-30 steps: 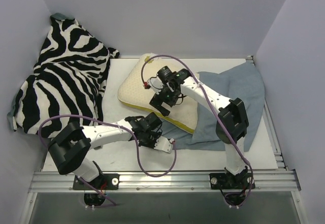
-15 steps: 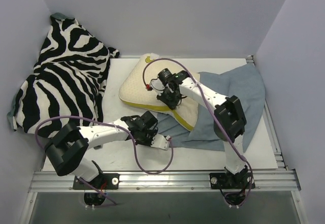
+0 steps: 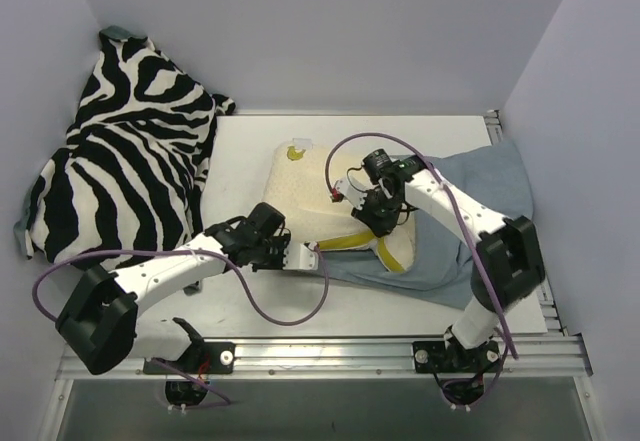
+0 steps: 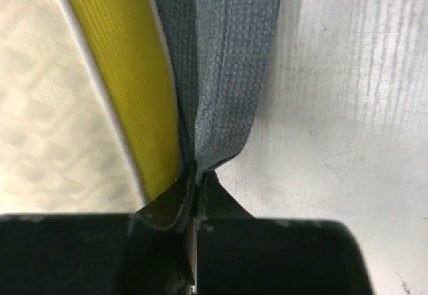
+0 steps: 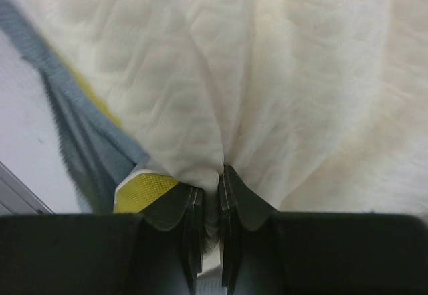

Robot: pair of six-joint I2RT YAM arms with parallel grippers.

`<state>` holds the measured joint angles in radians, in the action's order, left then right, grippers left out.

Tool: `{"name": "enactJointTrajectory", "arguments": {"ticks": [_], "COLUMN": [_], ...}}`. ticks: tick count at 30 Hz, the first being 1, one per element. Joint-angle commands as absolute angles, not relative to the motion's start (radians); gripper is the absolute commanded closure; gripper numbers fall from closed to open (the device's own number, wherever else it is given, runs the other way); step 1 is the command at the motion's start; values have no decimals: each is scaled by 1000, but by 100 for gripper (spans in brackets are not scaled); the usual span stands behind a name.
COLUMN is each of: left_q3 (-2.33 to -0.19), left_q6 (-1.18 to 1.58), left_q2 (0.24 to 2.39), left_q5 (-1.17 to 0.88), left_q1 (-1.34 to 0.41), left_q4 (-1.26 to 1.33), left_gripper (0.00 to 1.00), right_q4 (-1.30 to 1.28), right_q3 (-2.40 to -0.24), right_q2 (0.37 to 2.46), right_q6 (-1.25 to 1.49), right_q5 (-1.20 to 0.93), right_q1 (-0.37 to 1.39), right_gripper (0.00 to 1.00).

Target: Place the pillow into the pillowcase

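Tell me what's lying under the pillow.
The grey-blue pillowcase runs out from beneath the pillow along its near and right sides. How far it reaches underneath is hidden by the pillow, as is the table there.

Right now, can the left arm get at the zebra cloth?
Probably yes: the zebra cloth lies close beside it with nothing between, but the left gripper is shut on the pillowcase hem.

Left arm (image 3: 170, 273) stretched low, left pincer (image 4: 196, 174) clamped tight. Right arm (image 3: 455, 209) folded inward, right pincer (image 5: 221, 174) pinched closed.
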<state>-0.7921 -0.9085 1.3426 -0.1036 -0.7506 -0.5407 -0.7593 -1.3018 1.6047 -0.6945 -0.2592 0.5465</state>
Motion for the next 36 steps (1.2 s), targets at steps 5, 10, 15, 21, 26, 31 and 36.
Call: {"name": "enactJointTrajectory", "arguments": {"ticks": [5, 10, 15, 21, 26, 31, 36], "left_q3": [-733, -799, -864, -943, -1069, -1258, -1364], "left_q6": [-957, -862, -735, -507, -347, -258, -190], "left_q2": [1201, 1138, 1008, 957, 1066, 1267, 1423], "left_q5": [-190, -296, -409, -414, -370, -321, -386], "left_q1": [-718, -698, -672, -621, -536, -430, -274], "left_q4": [-695, -756, -870, -859, -798, -761, -683], "left_gripper": [100, 68, 26, 14, 3, 3, 2], "right_q4": [-747, -747, -778, -837, -838, -845, -848], "right_q3": [-1304, -1315, -1305, -1504, -1730, -1832, -1737], "right_q2": [1753, 1775, 1712, 1624, 1812, 2037, 2140], "right_q6": [-651, -574, -571, -421, -261, -215, -319], "right_q5": [-201, -251, -299, -438, -340, -316, -328], "right_q1": [547, 643, 626, 506, 443, 466, 569], "right_gripper": [100, 100, 81, 36, 39, 41, 42]}}
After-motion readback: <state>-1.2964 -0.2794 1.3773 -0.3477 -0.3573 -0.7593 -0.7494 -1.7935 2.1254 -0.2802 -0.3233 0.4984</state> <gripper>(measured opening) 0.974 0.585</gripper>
